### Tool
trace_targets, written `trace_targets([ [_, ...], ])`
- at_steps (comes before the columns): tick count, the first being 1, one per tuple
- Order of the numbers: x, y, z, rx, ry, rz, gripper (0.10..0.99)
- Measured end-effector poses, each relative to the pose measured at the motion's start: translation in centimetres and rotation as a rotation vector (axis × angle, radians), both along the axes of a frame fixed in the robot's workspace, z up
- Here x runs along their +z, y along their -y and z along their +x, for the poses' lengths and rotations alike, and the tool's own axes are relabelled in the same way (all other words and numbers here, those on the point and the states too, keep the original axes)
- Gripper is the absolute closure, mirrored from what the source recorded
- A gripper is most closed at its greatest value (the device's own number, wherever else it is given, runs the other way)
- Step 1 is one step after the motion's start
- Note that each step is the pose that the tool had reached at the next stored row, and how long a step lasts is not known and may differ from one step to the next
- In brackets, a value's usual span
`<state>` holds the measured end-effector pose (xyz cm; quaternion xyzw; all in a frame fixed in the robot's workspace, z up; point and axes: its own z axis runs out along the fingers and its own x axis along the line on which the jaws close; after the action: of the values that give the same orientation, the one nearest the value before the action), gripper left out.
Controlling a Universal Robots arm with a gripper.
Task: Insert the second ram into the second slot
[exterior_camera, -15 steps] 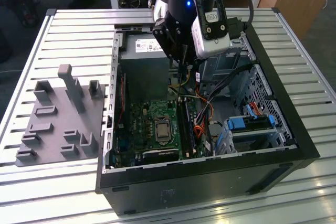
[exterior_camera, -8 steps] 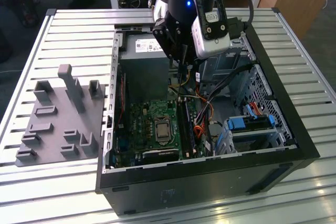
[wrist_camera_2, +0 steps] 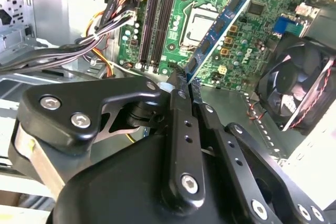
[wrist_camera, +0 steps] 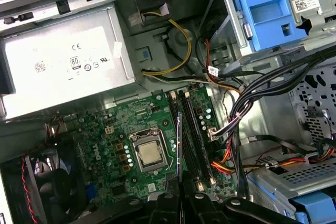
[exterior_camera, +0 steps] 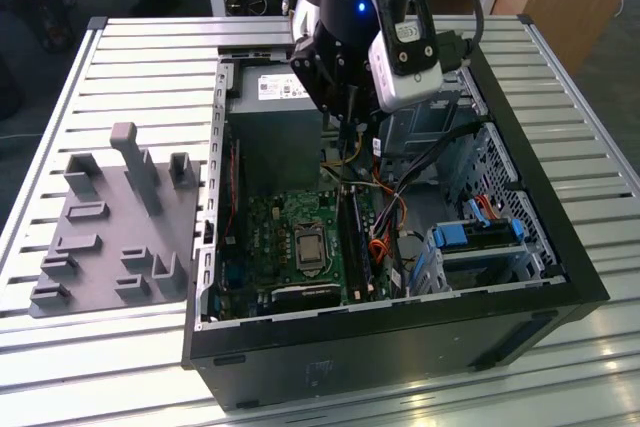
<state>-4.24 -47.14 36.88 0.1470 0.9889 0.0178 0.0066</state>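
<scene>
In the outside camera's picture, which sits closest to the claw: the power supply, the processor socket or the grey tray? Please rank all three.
From the gripper, shut on the ram, in the exterior view:
1. Power supply, right beside it inside the case.
2. Processor socket, farther down on the motherboard.
3. Grey tray, outside the case, at the exterior view's left.

Ram aloft, not yet seated.
I see the thin blue ram (wrist_camera_2: pixel 223 24), chips along its face, clamped at one end in the gripper (wrist_camera_2: pixel 184 80), slanting above the board, apart from the long dark slots (wrist_camera_2: pixel 157 19).
</scene>
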Motion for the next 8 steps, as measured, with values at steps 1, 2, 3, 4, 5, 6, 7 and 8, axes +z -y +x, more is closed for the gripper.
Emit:
trace_targets([
  [1,0.00,0.00,0.00,0.013,-0.0001,0.000,0.949],
  [2,-0.01,0.00,0.00,0.029,0.0000,0.000,0.949],
  [3,-0.01,0.00,0.00,0.046,-0.0001,0.000,0.949],
  [4,-0.01,0.00,0.00,0.063,0.0000,0.000,0.949],
  [5,-0.01,0.00,0.00,0.078,0.0000,0.000,0.949],
  [6,-0.02,0.00,0.00,0.084,0.0000,0.000,0.949],
  [7,-0.02,0.00,0.00,0.085,0.0000,0.000,0.949],
  [8,-0.01,0.00,0.00,0.085,-0.0001,0.000,0.949],
])
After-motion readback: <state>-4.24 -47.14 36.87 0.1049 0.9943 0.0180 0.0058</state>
